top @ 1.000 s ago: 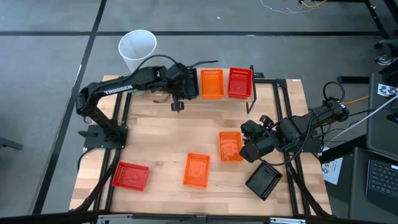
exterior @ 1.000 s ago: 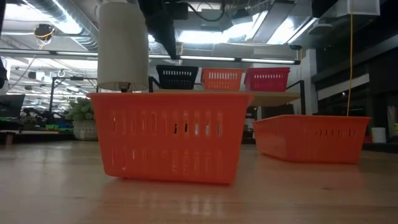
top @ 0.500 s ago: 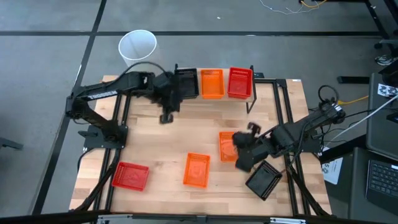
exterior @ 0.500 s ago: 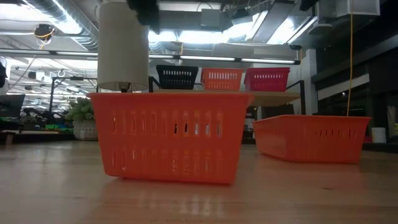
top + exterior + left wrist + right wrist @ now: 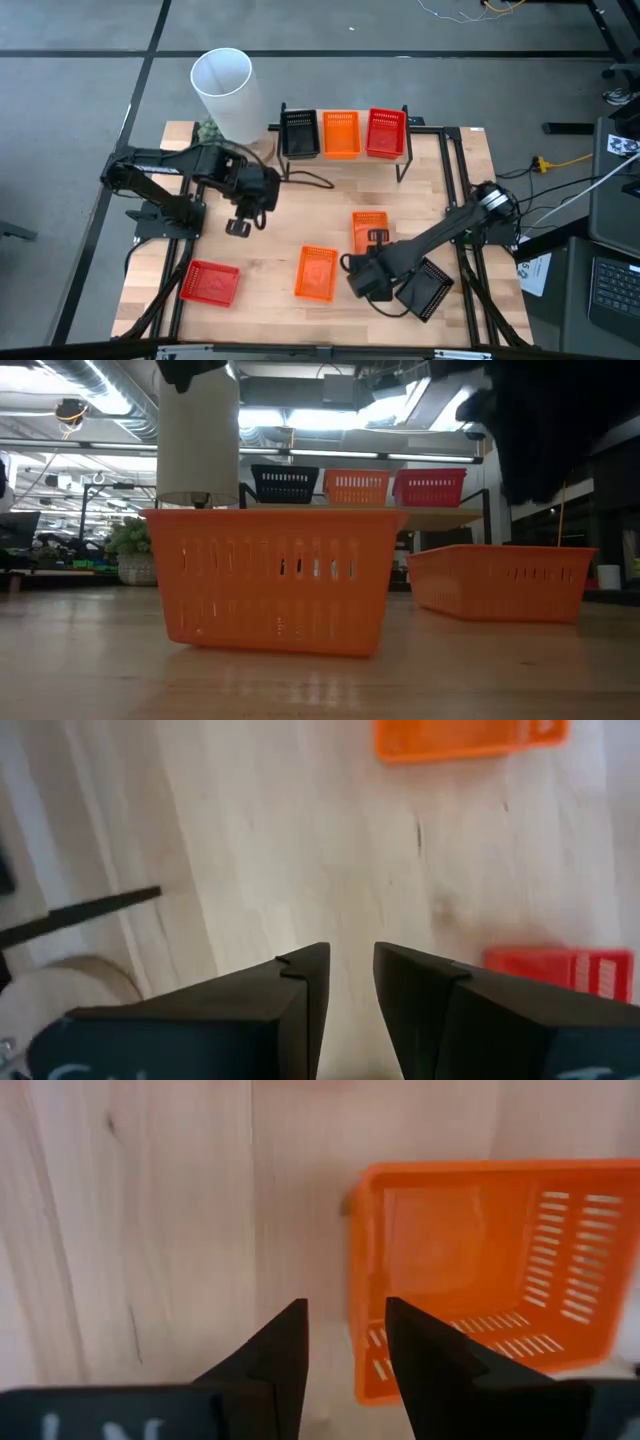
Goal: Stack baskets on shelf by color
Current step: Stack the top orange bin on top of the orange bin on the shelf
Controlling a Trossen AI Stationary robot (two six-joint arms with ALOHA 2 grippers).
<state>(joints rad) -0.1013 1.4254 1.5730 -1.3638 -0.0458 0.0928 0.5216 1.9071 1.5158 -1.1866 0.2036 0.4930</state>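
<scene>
- Wooden surface (image 5: pixel 270 270) is carrying the shelf (image 5: pixel 343 156) along its far edge.
- Right gripper (image 5: pixel 352 274) is hanging just beside a loose orange basket (image 5: pixel 317 273), fingers slightly parted, gripping nothing.
- Left gripper (image 5: pixel 237 228) is hovering over bare wood, fingers narrowly apart, empty.
- Black, orange and red baskets are sitting side by side on the shelf.
- Red basket (image 5: pixel 208 283) and black basket (image 5: pixel 424 290) are lying at the near corners.
</scene>
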